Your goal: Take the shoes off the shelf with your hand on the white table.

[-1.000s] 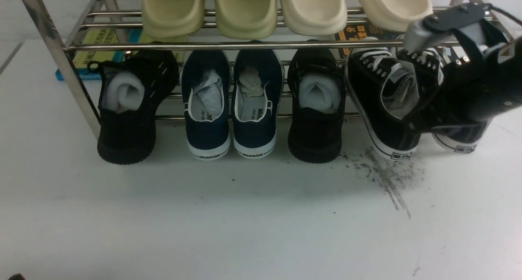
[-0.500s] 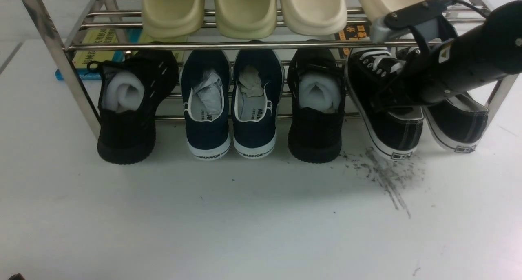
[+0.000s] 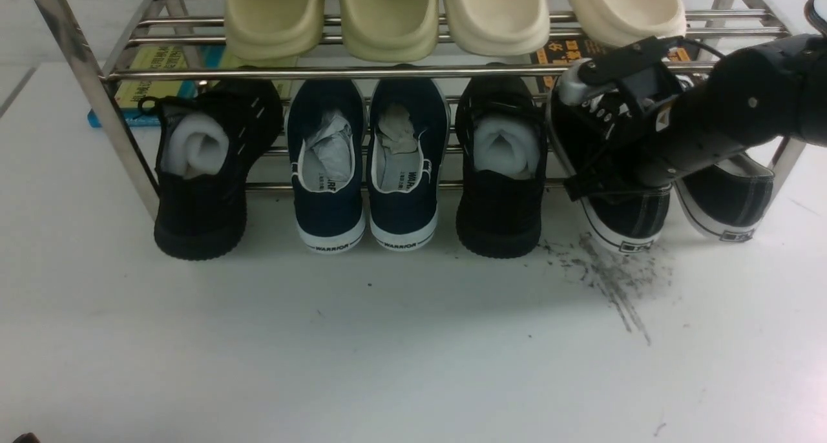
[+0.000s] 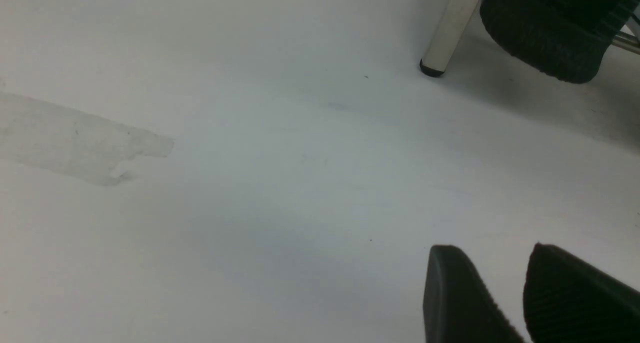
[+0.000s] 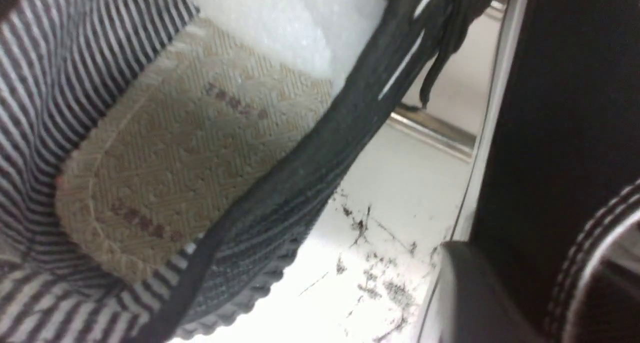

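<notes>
Right claw (image 3: pixel 574 141) at black canvas sneakers (image 3: pixel 636 218), lower tier, shelf's right end.
Sneakers lie side by side, heels toward the near edge of the white bench (image 3: pixel 387 359); right claw overlaps the left one, and it is part open and closing. Left claw (image 4: pixel 492 248) is open, fingertips apart above the bench. All-black shoe (image 3: pixel 499 217) sits just beside the sneakers.

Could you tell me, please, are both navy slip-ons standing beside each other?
Yes, the left one and right one stand side by side.
</notes>
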### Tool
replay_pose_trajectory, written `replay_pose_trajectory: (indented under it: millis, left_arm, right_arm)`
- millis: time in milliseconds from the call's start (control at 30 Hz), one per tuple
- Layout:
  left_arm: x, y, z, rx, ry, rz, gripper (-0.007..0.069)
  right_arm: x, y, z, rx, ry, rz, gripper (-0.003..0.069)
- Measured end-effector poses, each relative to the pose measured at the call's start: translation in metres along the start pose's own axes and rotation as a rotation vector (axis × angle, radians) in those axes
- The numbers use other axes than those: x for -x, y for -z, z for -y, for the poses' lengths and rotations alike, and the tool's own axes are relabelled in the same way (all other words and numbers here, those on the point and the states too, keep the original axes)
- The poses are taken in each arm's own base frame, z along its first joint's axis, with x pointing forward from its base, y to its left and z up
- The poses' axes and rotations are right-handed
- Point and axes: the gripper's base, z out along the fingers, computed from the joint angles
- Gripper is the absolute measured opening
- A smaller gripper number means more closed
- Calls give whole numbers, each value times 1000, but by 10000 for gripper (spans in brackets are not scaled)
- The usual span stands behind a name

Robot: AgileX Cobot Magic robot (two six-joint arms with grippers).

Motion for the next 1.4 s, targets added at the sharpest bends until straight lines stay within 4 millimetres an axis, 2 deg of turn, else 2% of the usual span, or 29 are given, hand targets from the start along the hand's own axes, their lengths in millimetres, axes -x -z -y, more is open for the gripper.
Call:
replay_pose_trajectory:
  millis: [67, 100, 133, 167, 200, 267, 300, 367, 400, 533, 633, 700, 733, 800, 833, 967, 1000, 1067, 1100, 1133, 1267, 1400]
  left_arm:
    - [0, 0, 0, 0, 0, 0, 242]
    - [0, 0, 0, 0, 0, 0, 242]
    - [0, 0, 0, 0, 0, 0, 242]
    - [0, 0, 0, 0, 0, 0, 242]
    - [0, 0, 0, 0, 0, 0, 242]
    - [0, 0, 0, 0, 0, 0, 242]
    - [0, 0, 0, 0, 0, 0, 242]
    - [0, 0, 0, 0, 0, 0, 242]
    - [0, 0, 0, 0, 0, 0, 242]
    - [0, 0, 0, 0, 0, 0, 242]
    - [0, 0, 0, 0, 0, 0, 242]
    - [0, 0, 0, 0, 0, 0, 242]
    - [0, 0, 0, 0, 0, 0, 242]
    - [0, 0, 0, 0, 0, 0, 242]
    - [0, 0, 0, 0, 0, 0, 242]
    - [0, 0, 0, 0, 0, 0, 242]
    - [0, 0, 0, 0, 0, 0, 242]
    - [0, 0, 0, 0, 0, 0, 242]
    - [0, 0, 0, 0, 0, 0, 242]
    - [0, 0, 0, 0, 0, 0, 242]
    - [0, 0, 0, 0, 0, 0, 242]
    - [0, 0, 0, 0, 0, 0, 242]
  right_arm:
    - [1, 3, -1, 1, 6, 0, 80]
    - [1, 4, -1, 0, 7, -2, 59]
    - [1, 11, -1, -1, 9, -13, 8]
    - [-1, 16, -1, 1, 8, -31, 1]
    - [-1, 17, -2, 2, 7, -42, 1]
    - [-4, 38, -3, 15, -17, -86, 1]
    - [-4, 40, -4, 16, -23, -89, 1]
    - [-7, 66, -6, 28, -43, -119, 1]
    - [-7, 68, -6, 29, -43, -120, 1]
    - [-10, 121, -10, 55, -60, -95, 1]
    - [-16, 151, -14, 84, -72, -96, 1]
    - [-26, 170, -18, 120, -84, -130, 1]
    - [-27, 171, -19, 124, -86, -132, 2]
    - [-48, 188, -26, 186, -112, -172, 3]
    - [-50, 187, -26, 186, -112, -182, 3]
    - [-98, 199, -37, 284, -160, -231, 4]
    - [-100, 202, -38, 288, -160, -226, 4]
    - [-122, 206, -42, 330, -180, -236, 5]
    - [-124, 209, -43, 336, -181, -229, 5]
    - [-135, 211, -45, 358, -192, -235, 6]
    - [-150, 216, -50, 398, -223, -250, 6]
    - [-154, 216, -52, 424, -236, -286, 7]
